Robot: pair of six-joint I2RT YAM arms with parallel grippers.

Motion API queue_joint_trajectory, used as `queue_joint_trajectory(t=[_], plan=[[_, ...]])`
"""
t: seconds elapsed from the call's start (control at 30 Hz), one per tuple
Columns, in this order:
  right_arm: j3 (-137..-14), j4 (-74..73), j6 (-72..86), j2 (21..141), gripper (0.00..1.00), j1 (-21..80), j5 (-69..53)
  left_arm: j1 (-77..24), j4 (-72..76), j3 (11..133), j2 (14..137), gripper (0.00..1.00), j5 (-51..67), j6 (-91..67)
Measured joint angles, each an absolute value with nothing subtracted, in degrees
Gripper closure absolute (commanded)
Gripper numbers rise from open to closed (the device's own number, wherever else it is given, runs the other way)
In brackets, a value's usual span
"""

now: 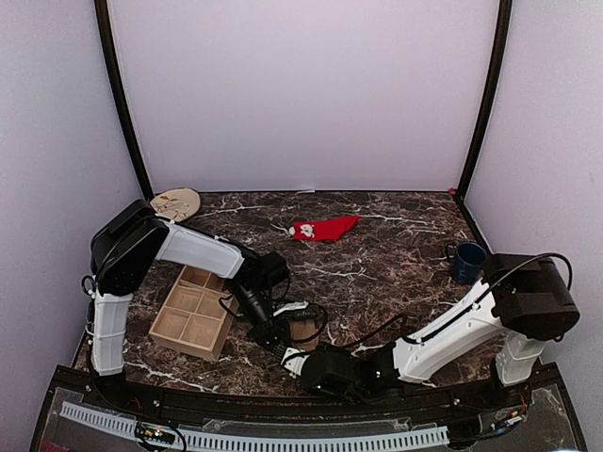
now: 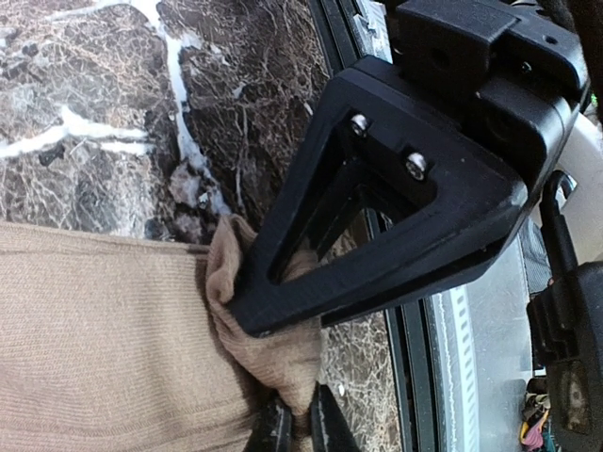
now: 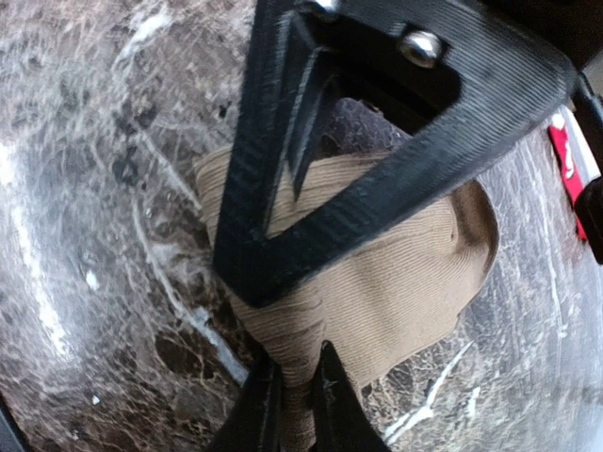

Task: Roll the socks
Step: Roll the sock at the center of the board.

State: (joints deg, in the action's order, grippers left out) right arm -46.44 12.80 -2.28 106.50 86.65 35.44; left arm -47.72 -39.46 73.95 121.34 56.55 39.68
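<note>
Clamped shut by the left gripper (image 2: 300,428) on a bunched corner of the tan sock (image 2: 104,320), near centre. Pinched too by the right gripper (image 3: 297,405), on a thin fold. Likely to slip free or stretch if pulled unevenly. Red sock (image 1: 325,228) at far centre. Dark veined marble table (image 1: 396,235), plain lilac walls (image 1: 301,94).

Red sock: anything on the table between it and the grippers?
Nothing visible: bare table up to the red sock. The tray sits off left, mug off right. But left gripper and right gripper both grip the tan sock.
</note>
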Motion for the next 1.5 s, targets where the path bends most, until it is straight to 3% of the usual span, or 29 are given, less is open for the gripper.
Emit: queue_joint_trajectory(t=[0.17,0.37,1.5], plan=[[-46.5,12.8,-1.0,106.2,1.0,86.1,33.6,-47.5,-39.4,74.0,121.4,0.75,56.3,38.8],[-46.5,11.7,0.2,105.2,1.0,85.0,31.0,-47.3,-39.1,74.0,121.4,0.7,56.1,36.1],[-46.0,4.4,7.1,100.0,1.0,81.1,22.4,-39.9,-28.2,67.2,116.1,0.66,53.3,26.5]])
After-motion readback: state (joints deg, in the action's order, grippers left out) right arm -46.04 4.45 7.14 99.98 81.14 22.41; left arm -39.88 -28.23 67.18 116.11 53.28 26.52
